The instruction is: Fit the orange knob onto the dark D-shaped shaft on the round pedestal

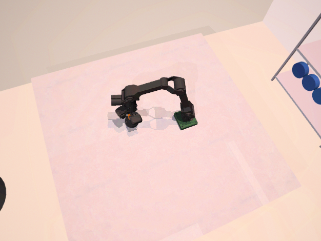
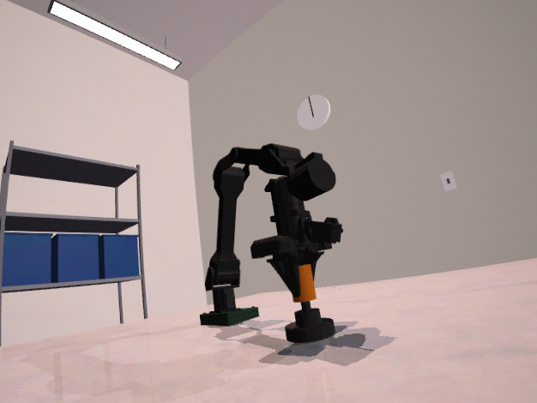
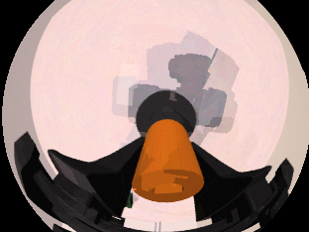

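Orange knob (image 1: 128,117) (image 2: 307,282) (image 3: 167,160), smooth and slightly tapered, is clamped in the partly open tool (image 2: 305,277) (image 3: 167,166).

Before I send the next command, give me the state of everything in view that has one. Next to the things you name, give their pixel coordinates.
Gripper (image 2: 305,281) (image 3: 167,171): shut on the knob.
Orange knob (image 2: 305,284) (image 3: 167,154): gripped, slightly tilted, above the pedestal, not seated.
Dark shaft (image 2: 305,305): upright, its lower part exposed under the knob.
Round pedestal (image 1: 131,123) (image 2: 310,330) (image 3: 165,106): standing on the pink surface.
Ceiling light (image 2: 113,34): lit.
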Tool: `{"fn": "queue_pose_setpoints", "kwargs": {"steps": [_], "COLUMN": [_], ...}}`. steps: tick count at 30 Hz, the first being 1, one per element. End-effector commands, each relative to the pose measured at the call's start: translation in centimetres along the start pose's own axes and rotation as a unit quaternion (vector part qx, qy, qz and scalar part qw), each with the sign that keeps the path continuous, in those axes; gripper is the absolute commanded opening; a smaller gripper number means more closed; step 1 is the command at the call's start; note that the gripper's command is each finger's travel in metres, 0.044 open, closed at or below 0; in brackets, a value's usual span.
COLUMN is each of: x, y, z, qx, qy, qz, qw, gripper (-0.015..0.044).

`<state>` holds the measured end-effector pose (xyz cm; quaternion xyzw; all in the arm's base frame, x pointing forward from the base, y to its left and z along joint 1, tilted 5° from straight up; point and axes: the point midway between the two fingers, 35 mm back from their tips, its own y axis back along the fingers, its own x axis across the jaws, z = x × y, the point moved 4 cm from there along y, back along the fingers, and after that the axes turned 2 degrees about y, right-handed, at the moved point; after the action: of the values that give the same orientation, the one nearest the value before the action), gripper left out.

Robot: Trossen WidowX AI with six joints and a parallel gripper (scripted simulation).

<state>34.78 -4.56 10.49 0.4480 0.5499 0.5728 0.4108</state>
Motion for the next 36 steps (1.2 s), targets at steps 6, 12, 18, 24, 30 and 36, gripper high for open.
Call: {"fn": "queue_pose_setpoints", "kwargs": {"steps": [6, 12, 18, 24, 30, 36], "x": [0.03, -0.14, -0.18, -0.15, -0.06, 0.07], "y": [0.49, 0.34, -0.01, 0.00, -0.05, -0.09], "z": [-0.02, 0.28, 0.31, 0.24, 0.05, -0.19], "qx": [0.002, 0.001, 0.001, 0.001, 0.002, 0.002], "qy": [0.027, 0.105, 0.105, 0.105, 0.105, 0.105], "qz": [0.000, 0.000, 0.000, 0.000, 0.000, 0.000], "qw": [1.000, 0.995, 0.995, 0.995, 0.995, 0.995], "gripper": [0.0000, 0.0000, 0.0000, 0.0000, 0.0000, 0.0000]}}
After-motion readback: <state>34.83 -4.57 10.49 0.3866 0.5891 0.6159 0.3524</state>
